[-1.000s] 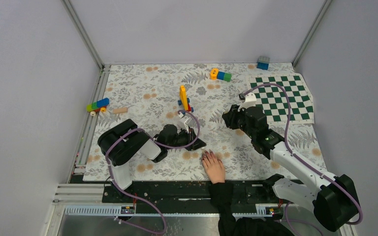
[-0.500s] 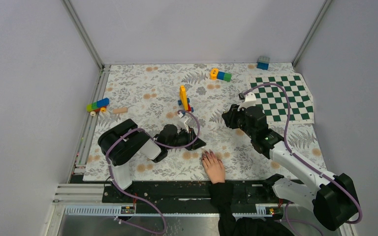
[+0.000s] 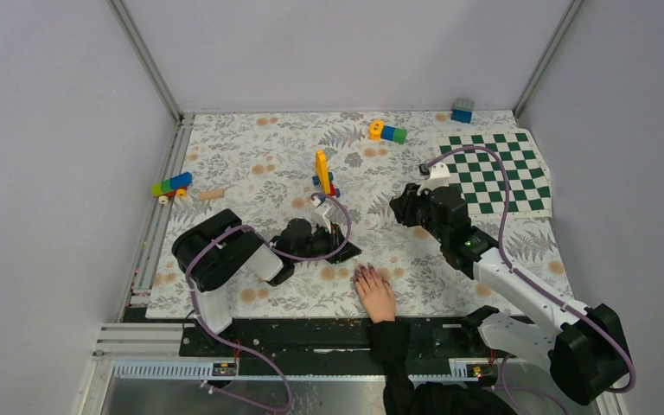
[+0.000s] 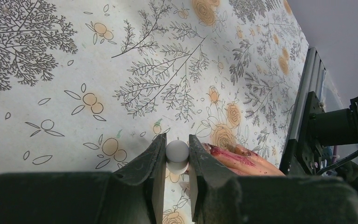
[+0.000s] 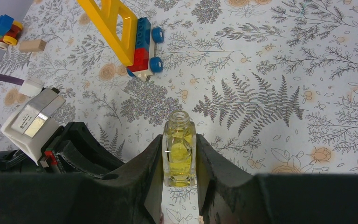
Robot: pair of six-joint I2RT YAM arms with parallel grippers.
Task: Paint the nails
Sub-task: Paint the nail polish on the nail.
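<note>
Glossy dark-red nails (image 4: 220, 150) tip a pale hand (image 3: 376, 296) lying flat at the near edge of the floral mat (image 3: 259, 164), fingers pointing away from the bases. The left gripper (image 4: 176, 142) clamps a smooth white round cap (image 4: 177, 151). The right gripper (image 5: 179, 140) clamps a square, open-necked glass bottle (image 5: 180, 163) of yellow liquid.

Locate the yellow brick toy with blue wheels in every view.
Top external: the yellow brick toy stands near the middle of the floral mat.
Left wrist: not in it.
Right wrist: upper left, beyond the bottle.
Shared landmark: the floral mat, visible in all three views.
</note>
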